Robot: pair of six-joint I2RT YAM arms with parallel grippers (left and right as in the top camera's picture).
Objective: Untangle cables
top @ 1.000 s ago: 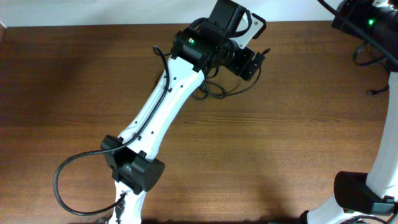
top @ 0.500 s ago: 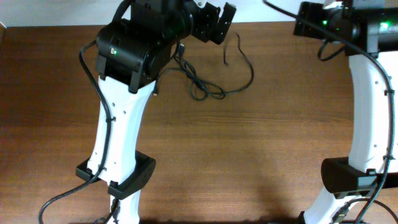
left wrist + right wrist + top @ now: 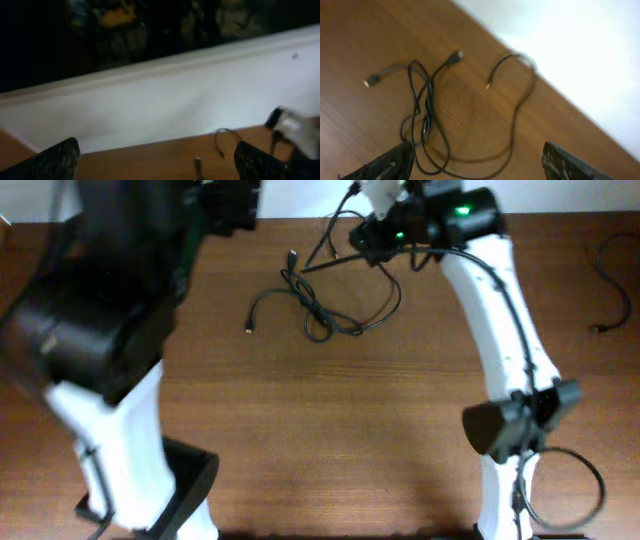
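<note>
The cables (image 3: 320, 310) lie as a loose black tangle on the wooden table (image 3: 350, 430), toward its far edge, with small plugs sticking out on the left. In the right wrist view the cables (image 3: 427, 110) loop across the wood just ahead of my right gripper (image 3: 480, 165), which hangs open above them and holds nothing. In the overhead view my right gripper (image 3: 375, 220) is at the tangle's far right side. My left gripper (image 3: 157, 167) is wide open and empty, well left of the tangle; one cable end (image 3: 220, 142) shows ahead of it.
Another thin black cord (image 3: 610, 280) lies alone near the table's right edge. The left arm (image 3: 110, 350) fills the left side of the overhead view. A white wall (image 3: 165, 105) runs behind the table's far edge.
The left arm has swung left, away from the tangle, uncovering it. The right arm has swung in from the far right corner to the tangle's far side.
</note>
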